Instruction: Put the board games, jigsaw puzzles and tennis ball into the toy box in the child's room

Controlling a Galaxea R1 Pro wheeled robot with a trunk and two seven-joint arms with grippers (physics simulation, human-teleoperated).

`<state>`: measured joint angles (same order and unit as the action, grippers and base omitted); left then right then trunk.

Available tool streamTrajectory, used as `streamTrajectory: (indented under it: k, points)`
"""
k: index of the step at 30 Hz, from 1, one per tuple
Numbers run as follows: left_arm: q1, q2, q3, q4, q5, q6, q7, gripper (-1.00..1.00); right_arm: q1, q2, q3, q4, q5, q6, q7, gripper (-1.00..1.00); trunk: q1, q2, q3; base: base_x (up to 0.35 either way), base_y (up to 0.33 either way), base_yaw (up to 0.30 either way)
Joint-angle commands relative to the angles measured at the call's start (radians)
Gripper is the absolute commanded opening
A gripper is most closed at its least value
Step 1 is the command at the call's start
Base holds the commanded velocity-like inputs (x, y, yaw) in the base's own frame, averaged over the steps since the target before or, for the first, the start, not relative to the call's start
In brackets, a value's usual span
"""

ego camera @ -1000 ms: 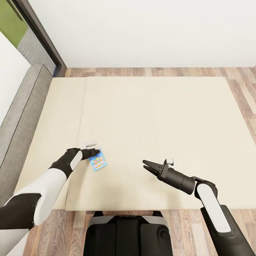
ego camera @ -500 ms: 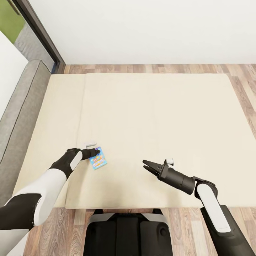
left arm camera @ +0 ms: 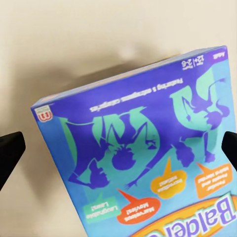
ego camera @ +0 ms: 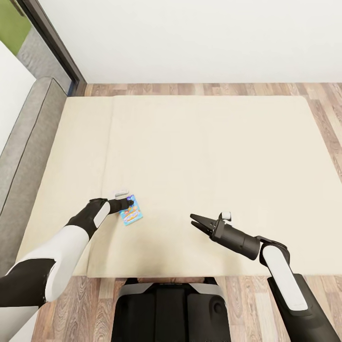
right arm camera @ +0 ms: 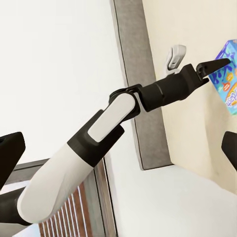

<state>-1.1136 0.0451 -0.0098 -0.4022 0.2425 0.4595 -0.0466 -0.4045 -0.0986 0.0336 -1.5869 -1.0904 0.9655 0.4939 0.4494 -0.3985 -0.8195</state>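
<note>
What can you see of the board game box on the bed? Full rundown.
The board game box is a small flat rectangular carton, blue with turquoise figure art, orange and green speech bubbles and yellow-banded lettering. It lies flat, turned askew, on the cream bed, near the robot-side edge on its left. The left gripper sits at the box's far end with its fingers open on either side; whether they touch it is unclear.

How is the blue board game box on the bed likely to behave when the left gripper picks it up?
The board game box looks like a flat printed carton, so probably stiff and light. Lying flat on the soft bed, it seems unlikely to roll or tip. Its glossy faces may slip between the fingers of the left gripper, whose fingertips flank it in the left wrist view.
</note>
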Motion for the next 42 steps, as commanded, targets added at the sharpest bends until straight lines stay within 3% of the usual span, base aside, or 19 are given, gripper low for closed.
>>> streamTrajectory:
  k: [1,18,39,42]
  points:
    - [0.0,0.001,-0.001,-0.001,0.005,0.005,-0.001,1.0,0.0,-0.001,0.001,0.0,0.004,0.002,0.005,1.0,0.001,-0.001,-0.001,0.0,0.0,0.0]
    - [0.0,-0.001,-0.001,-0.001,0.004,0.005,-0.001,1.0,0.0,-0.001,0.0,0.002,0.006,0.001,0.005,1.0,0.001,-0.001,-0.001,0.0,-0.002,0.0]
    - [0.0,-0.004,-0.002,-0.001,0.003,0.006,-0.001,1.0,0.0,-0.001,0.0,0.002,0.006,0.001,0.005,1.0,0.001,-0.001,-0.001,0.0,-0.136,0.0]
    - [0.0,-0.004,-0.002,-0.001,0.003,0.005,-0.001,1.0,0.0,-0.001,0.0,0.002,0.021,0.001,0.005,1.0,0.001,-0.001,-0.001,0.0,-0.145,0.0]
